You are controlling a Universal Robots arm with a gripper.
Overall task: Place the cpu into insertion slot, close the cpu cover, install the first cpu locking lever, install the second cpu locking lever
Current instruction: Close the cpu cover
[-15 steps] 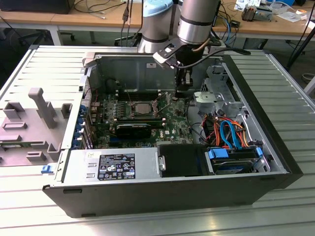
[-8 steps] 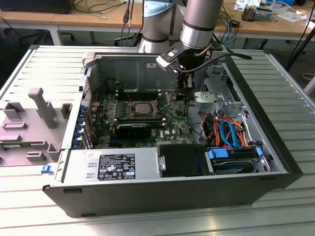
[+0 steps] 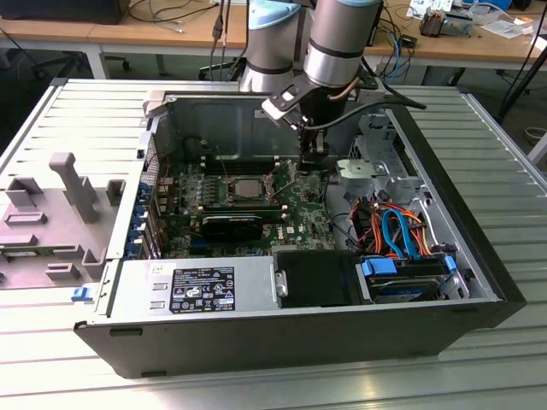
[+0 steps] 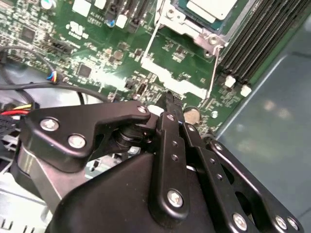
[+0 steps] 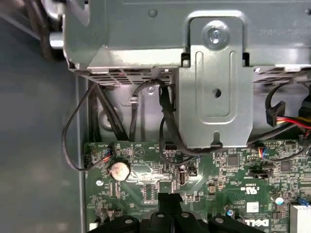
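The cpu (image 3: 245, 187) lies with its silver top up in the insertion slot (image 3: 224, 199) on the green board. In the second wrist view the cpu (image 4: 212, 6) has the silvery cpu cover (image 4: 188, 25) open beside it. The cover's two thin sides run out from the socket over the board. My gripper (image 3: 312, 156) hangs low over the board, to the exterior view's right of the slot and apart from it. Its black fingers (image 4: 170, 114) are shut with nothing between them. The tips (image 5: 170, 199) sit just above the board near a coin cell (image 5: 119, 169).
The board lies inside an open computer case (image 3: 479, 282). A grey metal drive cage (image 5: 214, 82) and bundled cables (image 3: 393, 226) crowd the exterior view's right. Black memory slots (image 4: 252, 43) run beside the socket. A power supply (image 3: 197, 286) fills the near side. A grey fixture (image 3: 73, 192) stands outside.
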